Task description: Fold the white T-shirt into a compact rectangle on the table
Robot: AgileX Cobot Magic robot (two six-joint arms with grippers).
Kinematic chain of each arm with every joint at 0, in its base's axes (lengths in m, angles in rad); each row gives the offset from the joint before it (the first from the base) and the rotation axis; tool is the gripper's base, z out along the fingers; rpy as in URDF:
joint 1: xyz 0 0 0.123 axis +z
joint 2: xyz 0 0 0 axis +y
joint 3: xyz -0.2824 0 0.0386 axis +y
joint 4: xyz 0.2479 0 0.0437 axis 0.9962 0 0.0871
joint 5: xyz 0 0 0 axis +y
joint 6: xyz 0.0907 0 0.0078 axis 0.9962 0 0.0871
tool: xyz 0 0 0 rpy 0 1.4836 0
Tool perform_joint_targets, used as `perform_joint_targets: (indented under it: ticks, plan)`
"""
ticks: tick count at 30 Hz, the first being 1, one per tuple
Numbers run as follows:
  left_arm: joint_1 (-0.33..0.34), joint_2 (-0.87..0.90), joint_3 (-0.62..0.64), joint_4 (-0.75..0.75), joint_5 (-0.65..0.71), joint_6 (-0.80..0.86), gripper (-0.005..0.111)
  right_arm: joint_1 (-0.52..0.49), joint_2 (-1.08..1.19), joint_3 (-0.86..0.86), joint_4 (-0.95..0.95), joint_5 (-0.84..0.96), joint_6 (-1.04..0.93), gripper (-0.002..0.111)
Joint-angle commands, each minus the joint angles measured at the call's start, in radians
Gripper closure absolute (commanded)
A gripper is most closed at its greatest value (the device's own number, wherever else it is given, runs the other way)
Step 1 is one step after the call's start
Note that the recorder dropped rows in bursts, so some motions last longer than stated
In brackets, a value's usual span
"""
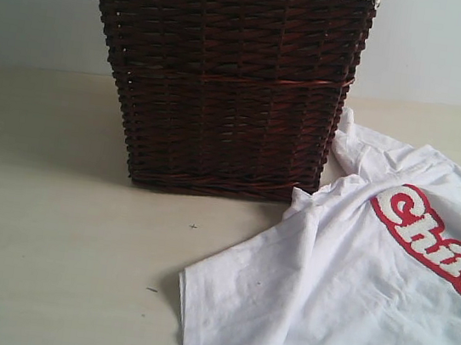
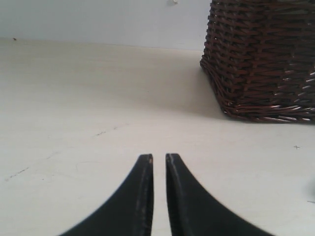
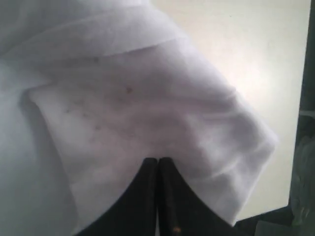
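The white T-shirt (image 1: 349,309) lies spread on the table (image 1: 51,225) at the right of the exterior view, chest up, with its red-outlined lettering (image 1: 435,244) running off the frame's edge. Neither gripper appears in that view. In the right wrist view a sleeve of the T-shirt (image 3: 147,98) lies wrinkled on the table (image 3: 256,64), and my right gripper (image 3: 158,160) is shut with its tips above the cloth. My left gripper (image 2: 159,157) hovers over bare table (image 2: 98,98), jaws all but together with nothing between them, away from the shirt.
A tall dark brown wicker basket (image 1: 225,86) with cream lace trim stands at the back centre, touching the shirt's upper edge. The left wrist view shows the basket (image 2: 261,59) ahead of that gripper. Near the sleeve, the table's edge (image 3: 299,98) drops to a dark gap.
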Motion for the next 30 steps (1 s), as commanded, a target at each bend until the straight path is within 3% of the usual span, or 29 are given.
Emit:
perform_joint_targets:
  ticks: [1, 8, 12, 14, 16, 17, 19, 21, 25, 30]
  plan:
    - [-0.006, -0.007, -0.001, 0.002, -0.006, 0.002, 0.095, -0.013, 0.083, -0.033, -0.021, -0.097, 0.019, 0.108]
    - [-0.006, -0.007, -0.001, 0.002, -0.006, 0.002, 0.095, -0.013, 0.132, -0.219, -0.008, -0.024, 0.104, 0.108]
    - [-0.006, -0.007, -0.001, 0.002, -0.006, 0.002, 0.095, -0.011, 0.007, -0.219, 0.142, -0.001, -0.013, 0.108]
    - [-0.006, -0.007, -0.001, 0.002, -0.006, 0.002, 0.095, -0.011, -0.035, -0.199, 0.283, 0.023, -0.247, 0.108]
    - [-0.006, -0.007, -0.001, 0.002, -0.006, 0.002, 0.095, 0.013, -0.043, -0.129, 0.494, 0.088, -0.665, 0.108]
    - [-0.006, -0.007, -0.001, 0.002, -0.006, 0.002, 0.095, 0.040, -0.043, -0.076, 0.689, 0.151, -0.983, 0.108]
    - [-0.006, -0.007, -0.001, 0.002, -0.006, 0.002, 0.095, 0.060, -0.043, -0.013, 0.917, 0.173, -1.309, 0.108]
    - [-0.006, -0.007, -0.001, 0.002, -0.006, 0.002, 0.095, 0.080, -0.046, 0.035, 1.137, 0.157, -1.508, 0.108]
    - [-0.006, -0.007, -0.001, 0.002, -0.006, 0.002, 0.095, 0.130, -0.044, 0.088, 1.538, 0.097, -1.701, 0.108]
    - [-0.006, -0.007, -0.001, 0.002, -0.006, 0.002, 0.095, 0.141, -0.007, 0.087, 1.602, 0.082, -1.706, 0.108]
